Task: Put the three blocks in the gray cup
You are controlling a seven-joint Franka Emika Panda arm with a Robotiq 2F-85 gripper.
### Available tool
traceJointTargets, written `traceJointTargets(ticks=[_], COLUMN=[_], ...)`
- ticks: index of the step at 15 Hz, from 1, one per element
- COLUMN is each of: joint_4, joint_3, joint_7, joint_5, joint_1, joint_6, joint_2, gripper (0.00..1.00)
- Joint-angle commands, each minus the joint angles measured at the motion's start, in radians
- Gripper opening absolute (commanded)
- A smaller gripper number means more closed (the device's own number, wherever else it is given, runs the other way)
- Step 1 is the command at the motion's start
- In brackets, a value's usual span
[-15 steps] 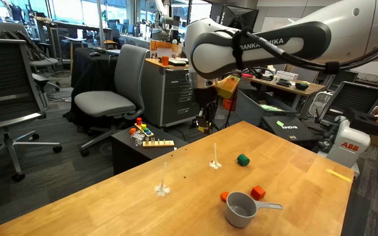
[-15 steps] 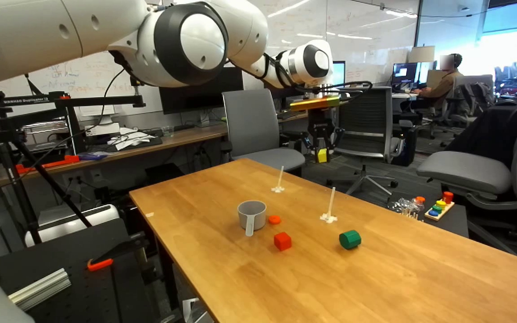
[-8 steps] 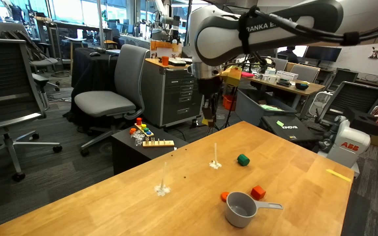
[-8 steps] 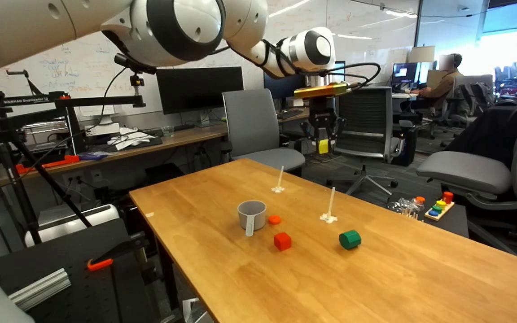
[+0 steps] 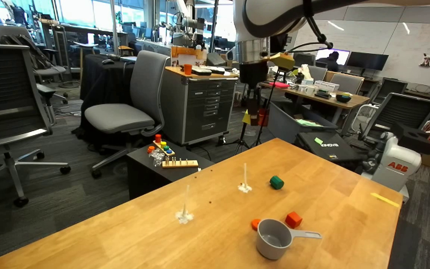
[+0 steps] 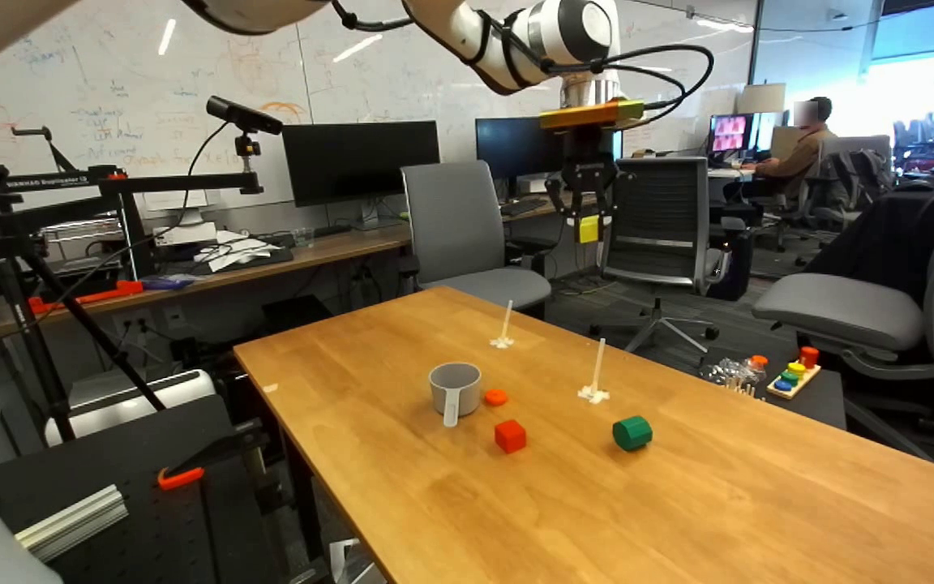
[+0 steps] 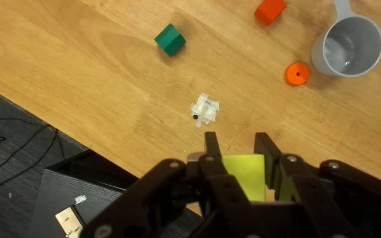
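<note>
Gripper (image 6: 588,225) risen, clamped on yellow block (image 7: 248,174); cup (image 7: 350,48), long axis along handle (image 7: 343,9), points toward wrist view's top.

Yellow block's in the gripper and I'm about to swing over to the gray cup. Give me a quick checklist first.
1. Grip on the yellow block: ok, the gripper is shut on it.
2. Firmness of that grip: cannot tell from pictures.
3. Mouth of the gray cup facing up: ok, it stands upright.
4. Room inside the cup: ok, no block shows in it in the wrist view.
5. Gripper over the cup: not ok, the cup lies off to one side in the wrist view.
6. Space around the cup: not ok, the orange disc sits close beside it, so a low approach might knock it.
</note>
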Motion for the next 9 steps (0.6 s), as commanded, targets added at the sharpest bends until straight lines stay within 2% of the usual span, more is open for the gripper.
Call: traceJointTargets(ticks=[1, 4, 5, 9], joint_4=[-0.239, -0.366, -0.404, -0.589], joint_3=[0.008, 0.016, 0.050, 0.071], joint_7=[-0.072, -0.133, -0.162, -0.201], joint_5=[-0.024, -0.027, -0.042, -0.093], joint_1=[-0.008, -0.008, -0.027, -0.022], joint_6=[0.029, 0.018, -0.030, -0.151], joint_2=[-0.162, -0.238, -0.260, -0.347], gripper=[0.08, 0.08, 0.08, 0.08])
